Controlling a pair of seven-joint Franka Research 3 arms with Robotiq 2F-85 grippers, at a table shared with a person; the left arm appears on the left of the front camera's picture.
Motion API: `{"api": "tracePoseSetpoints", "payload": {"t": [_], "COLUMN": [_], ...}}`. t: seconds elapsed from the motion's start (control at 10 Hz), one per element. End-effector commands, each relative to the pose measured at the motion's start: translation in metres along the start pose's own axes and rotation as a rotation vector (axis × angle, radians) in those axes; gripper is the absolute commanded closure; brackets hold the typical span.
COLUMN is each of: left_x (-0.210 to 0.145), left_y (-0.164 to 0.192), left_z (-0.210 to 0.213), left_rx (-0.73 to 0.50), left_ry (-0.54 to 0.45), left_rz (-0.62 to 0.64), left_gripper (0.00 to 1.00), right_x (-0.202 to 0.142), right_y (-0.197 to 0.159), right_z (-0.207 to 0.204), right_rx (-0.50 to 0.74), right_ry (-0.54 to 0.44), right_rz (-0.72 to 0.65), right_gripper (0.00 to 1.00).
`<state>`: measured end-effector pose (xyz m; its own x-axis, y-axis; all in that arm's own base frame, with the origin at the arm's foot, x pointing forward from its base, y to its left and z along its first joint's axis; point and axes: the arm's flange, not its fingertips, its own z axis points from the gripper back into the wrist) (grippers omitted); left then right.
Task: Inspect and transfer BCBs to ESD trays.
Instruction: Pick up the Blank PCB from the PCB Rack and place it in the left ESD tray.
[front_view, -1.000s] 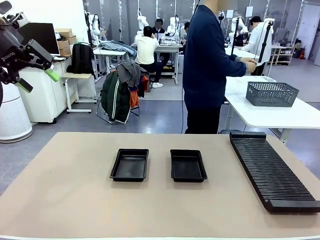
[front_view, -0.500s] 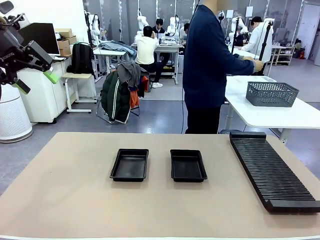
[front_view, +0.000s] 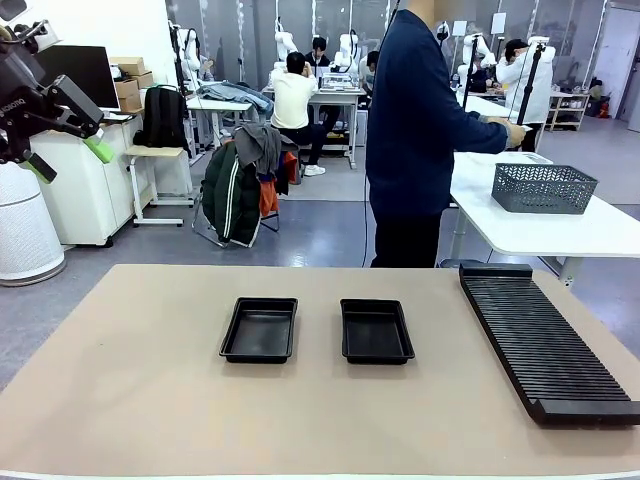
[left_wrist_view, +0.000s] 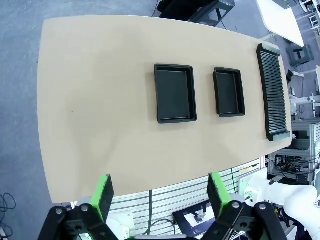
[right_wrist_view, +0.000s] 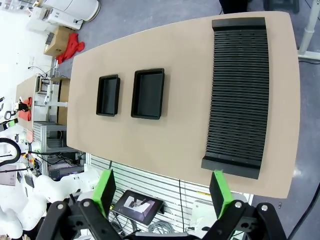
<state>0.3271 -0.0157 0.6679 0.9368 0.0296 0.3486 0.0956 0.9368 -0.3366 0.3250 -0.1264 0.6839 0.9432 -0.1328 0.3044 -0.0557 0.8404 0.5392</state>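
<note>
My left gripper (left_wrist_view: 160, 192) hangs high off the near left of the table (front_view: 140, 380), green pads spread wide, holding nothing. My right gripper (right_wrist_view: 162, 195) hangs likewise released, high off the near right. Below, the left ESD tray (front_view: 259, 329) and the right ESD tray (front_view: 376, 331) lie side by side mid-table, both bare inside. The slotted rack (front_view: 545, 340) lies to their right. The person (front_view: 415, 130) stands at the far side, turned toward the mesh basket (front_view: 543, 187). I judge I'm waiting for a BCB: pinch its edges, lay it flat within a rim.
</note>
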Motion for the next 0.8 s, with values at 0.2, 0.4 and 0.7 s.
{"api": "tracePoseSetpoints", "payload": {"t": [0.2,0.4,0.7], "left_x": [0.0005,0.0005,0.0005], "left_y": [-0.0004,-0.0004,-0.0004], "left_z": [-0.0005,-0.0005,-0.0005], "left_rx": [-0.005,-0.005,-0.005], "left_ry": [-0.005,-0.005,-0.005], "left_rz": [0.001,0.001,0.001], "left_gripper": [0.0,0.0,0.0], "right_x": [-0.0007,-0.0007,-0.0007], "right_y": [0.0009,0.0009,0.0009], "right_z": [-0.0003,-0.0003,-0.0003], "right_rx": [0.0,0.0,0.0], "right_ry": [-0.001,-0.001,-0.001], "right_rz": [0.002,0.002,0.002], "right_gripper": [0.0,0.0,0.0]}}
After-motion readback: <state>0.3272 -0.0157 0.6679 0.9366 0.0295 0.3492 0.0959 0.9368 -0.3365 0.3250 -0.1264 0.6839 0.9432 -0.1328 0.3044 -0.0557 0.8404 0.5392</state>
